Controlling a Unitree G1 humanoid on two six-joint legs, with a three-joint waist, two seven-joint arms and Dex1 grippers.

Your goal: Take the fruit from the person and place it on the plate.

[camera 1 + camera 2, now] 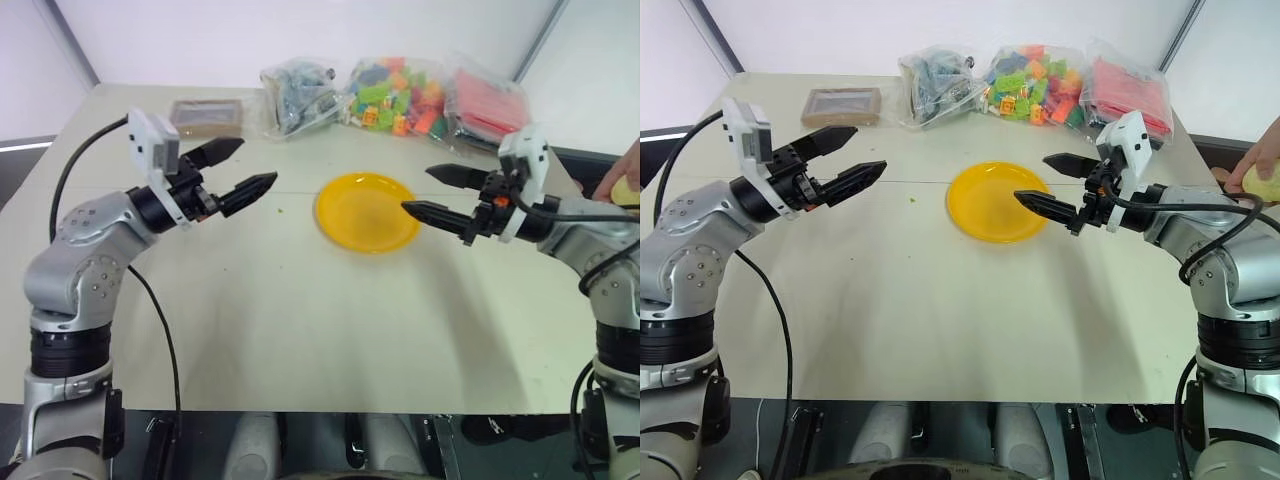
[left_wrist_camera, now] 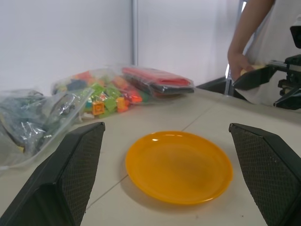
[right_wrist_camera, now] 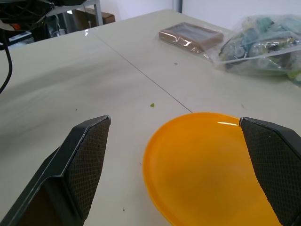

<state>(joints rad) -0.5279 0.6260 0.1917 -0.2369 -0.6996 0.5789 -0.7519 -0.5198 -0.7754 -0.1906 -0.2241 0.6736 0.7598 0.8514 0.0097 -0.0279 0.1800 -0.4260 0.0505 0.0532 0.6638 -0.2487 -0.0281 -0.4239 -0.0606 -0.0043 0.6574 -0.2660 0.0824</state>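
I'm at the handover stage, nothing taken yet. The fruit (image 1: 1265, 183), pale and knobbly, sits in the person's hand (image 1: 1252, 160), well right of the plate (image 1: 997, 202). Both tools hang wide open and empty, the left tool (image 1: 847, 157) and right tool (image 1: 1050, 185) flanking that smooth, round plastic plate on the matte surface (image 1: 940, 310). Next, I judge, the left tool must swing out to the fruit.

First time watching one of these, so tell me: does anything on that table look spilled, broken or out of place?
Nothing really stands out. The yellow plate lies flat and empty, and the toy bags sit along the table's far edge. One tiny green speck lies near the plate.
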